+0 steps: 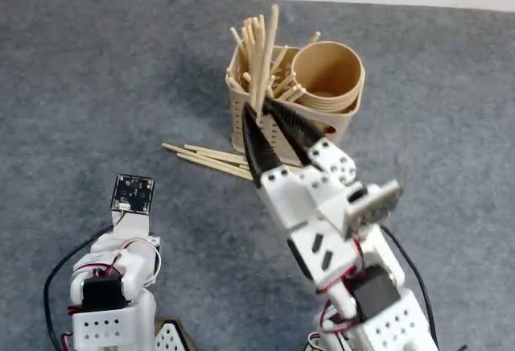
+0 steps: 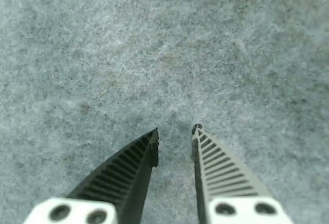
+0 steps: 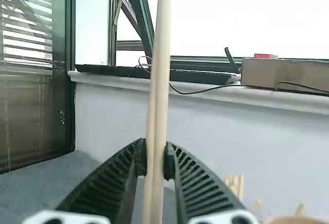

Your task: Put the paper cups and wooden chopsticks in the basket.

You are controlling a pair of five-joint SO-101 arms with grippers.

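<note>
A cream slatted basket [image 1: 241,130] stands at the far middle of the grey carpet, with stacked paper cups [image 1: 326,77] and several wooden chopsticks [image 1: 248,41] in it. My right gripper [image 1: 259,109] is at the basket's near rim, shut on a pair of wooden chopsticks [image 1: 265,57] held upright over the basket. In the right wrist view these chopsticks [image 3: 159,80] rise between the shut fingers [image 3: 177,165]. More chopsticks [image 1: 205,159] lie on the carpet just left of the basket. My left gripper [image 2: 175,134] is open over bare carpet, holding nothing; its arm [image 1: 121,274] sits at the near left.
Grey carpet [image 1: 96,85] covers the whole work area, with a white wall edge along the far side. The right arm's body [image 1: 346,238] stretches from the near right towards the basket.
</note>
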